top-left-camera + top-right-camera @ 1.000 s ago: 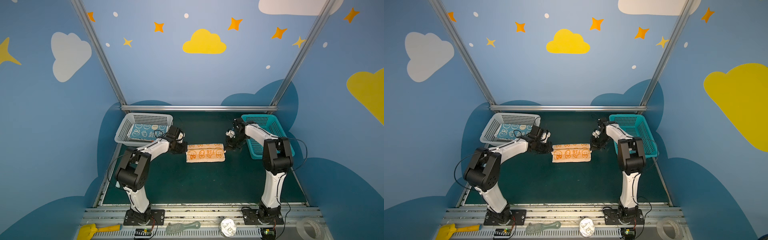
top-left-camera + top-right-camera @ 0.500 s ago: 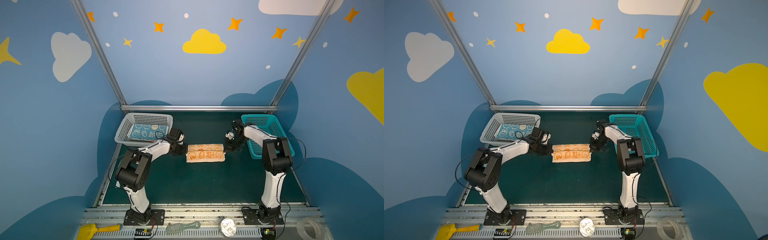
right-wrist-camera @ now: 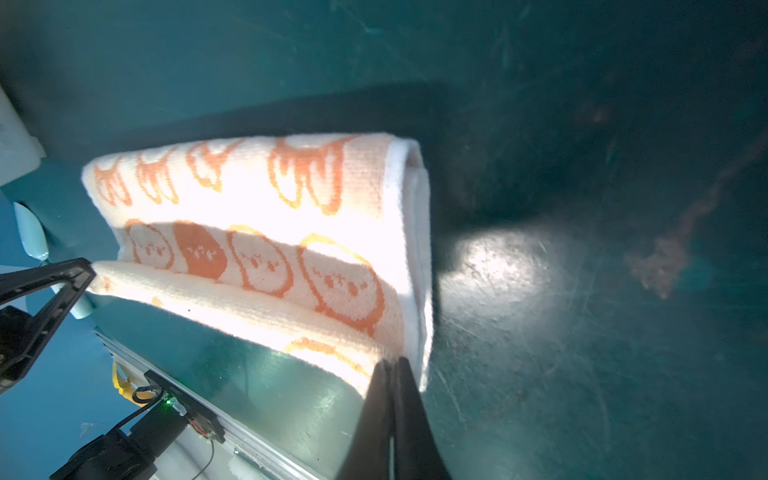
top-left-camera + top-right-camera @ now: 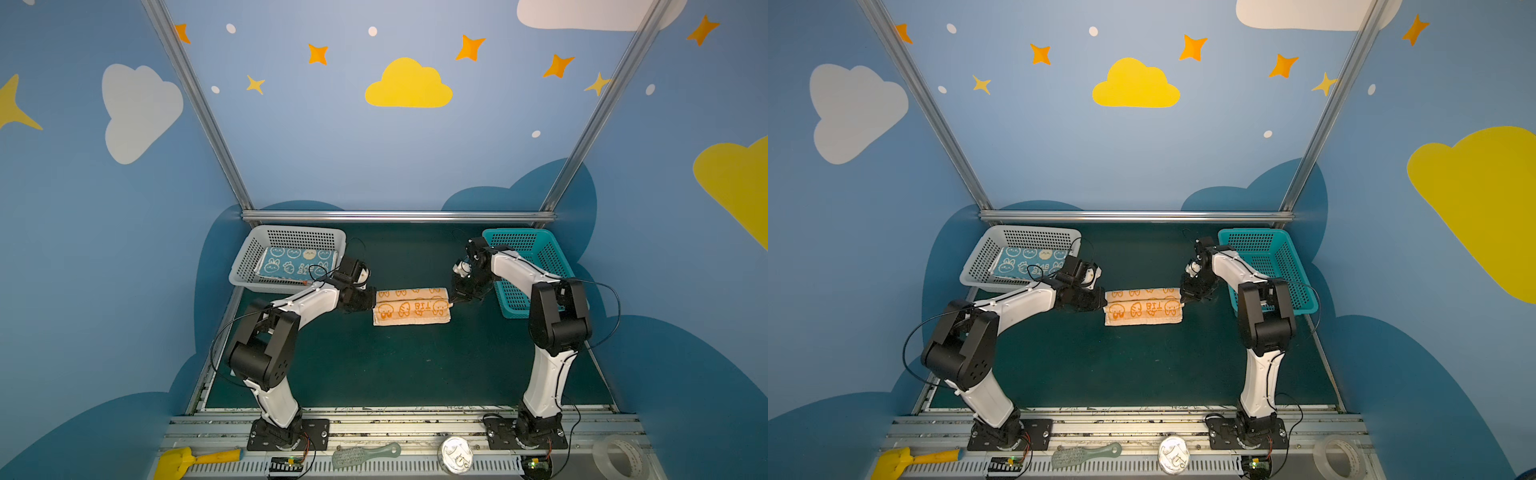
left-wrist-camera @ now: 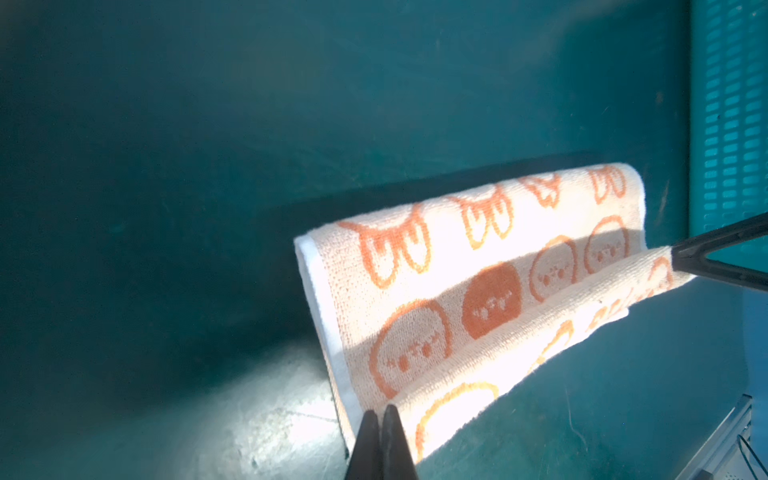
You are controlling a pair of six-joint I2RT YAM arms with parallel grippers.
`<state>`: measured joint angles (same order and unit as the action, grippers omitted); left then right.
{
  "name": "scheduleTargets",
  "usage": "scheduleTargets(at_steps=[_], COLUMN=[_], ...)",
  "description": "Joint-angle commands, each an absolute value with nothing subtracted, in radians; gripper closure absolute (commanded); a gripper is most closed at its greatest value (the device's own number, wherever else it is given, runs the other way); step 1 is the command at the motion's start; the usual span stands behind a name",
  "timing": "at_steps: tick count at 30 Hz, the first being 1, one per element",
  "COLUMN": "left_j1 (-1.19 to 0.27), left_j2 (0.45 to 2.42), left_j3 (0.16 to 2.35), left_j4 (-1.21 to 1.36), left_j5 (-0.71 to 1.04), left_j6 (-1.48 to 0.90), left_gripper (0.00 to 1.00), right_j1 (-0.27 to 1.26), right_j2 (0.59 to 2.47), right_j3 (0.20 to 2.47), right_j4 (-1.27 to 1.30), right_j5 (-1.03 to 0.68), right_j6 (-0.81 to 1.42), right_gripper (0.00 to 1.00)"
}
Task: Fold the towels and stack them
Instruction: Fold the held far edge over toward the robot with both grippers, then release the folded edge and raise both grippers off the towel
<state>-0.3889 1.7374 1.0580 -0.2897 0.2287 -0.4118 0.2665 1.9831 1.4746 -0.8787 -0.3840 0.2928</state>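
An orange-and-cream towel [image 4: 411,307] [image 4: 1144,309] with rabbit prints lies partly folded mid-table. My left gripper [image 4: 374,300] [image 5: 380,411] is shut on its left corner. My right gripper [image 4: 451,301] [image 3: 392,365] is shut on its right corner. The pinched edge of the orange towel [image 5: 478,291] [image 3: 270,232] runs taut between them, just above the layer below. A blue towel [image 4: 295,262] [image 4: 1027,262] lies folded in the grey basket [image 4: 257,282] at the back left.
A teal basket [image 4: 536,257] [image 4: 1271,257] stands at the back right, close behind my right arm. On the front rail lie a yellow scoop [image 4: 195,459], a green brush [image 4: 365,453], a round tin [image 4: 456,457] and a tape roll [image 4: 619,457].
Both grippers have held the pinched towel edge nearly in place, and the fold looks much the same. Both grips are unchanged.
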Motion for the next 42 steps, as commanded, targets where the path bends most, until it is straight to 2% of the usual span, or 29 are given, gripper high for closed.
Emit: scheduleTargets(at_steps=[1, 18, 24, 26, 29, 33, 37, 41, 42], left_j1=[-0.388, -0.406, -0.411, -0.414, -0.420, -0.434, -0.449, -0.460, -0.463], left_j2=[1.741, 1.802, 1.802, 1.802, 1.799, 1.790, 1.777, 1.756, 1.751], left_j3=[1.036, 1.042, 1.046, 1.044, 1.045, 1.052, 1.060, 1.060, 1.062], left_j4=[-0.299, -0.288, -0.294, -0.296, -0.294, -0.298, -0.307, -0.314, -0.316], left_j5=[0.208, 0.212, 0.212, 0.211, 0.213, 0.213, 0.207, 0.201, 0.201], left_j6=[-0.421, -0.427, -0.428, -0.429, -0.433, -0.437, -0.436, -0.439, -0.440], left_gripper=[0.97, 0.97, 0.93, 0.90, 0.82, 0.66, 0.59, 0.52, 0.49], right_j1=[0.264, 0.267, 0.268, 0.270, 0.271, 0.274, 0.276, 0.282, 0.285], right_j2=[1.984, 2.028, 2.031, 2.030, 2.026, 2.012, 1.992, 1.967, 1.960], right_j3=[1.454, 1.427, 1.431, 1.430, 1.428, 1.427, 1.428, 1.431, 1.431], right_j4=[-0.881, -0.856, -0.861, -0.861, -0.861, -0.857, -0.859, -0.867, -0.868], right_j5=[-0.347, -0.346, -0.348, -0.351, -0.353, -0.357, -0.360, -0.358, -0.355], right_j6=[0.302, 0.304, 0.305, 0.305, 0.307, 0.311, 0.314, 0.315, 0.316], right_gripper=[1.00, 1.00, 1.00, 0.98, 0.91, 0.80, 0.68, 0.49, 0.47])
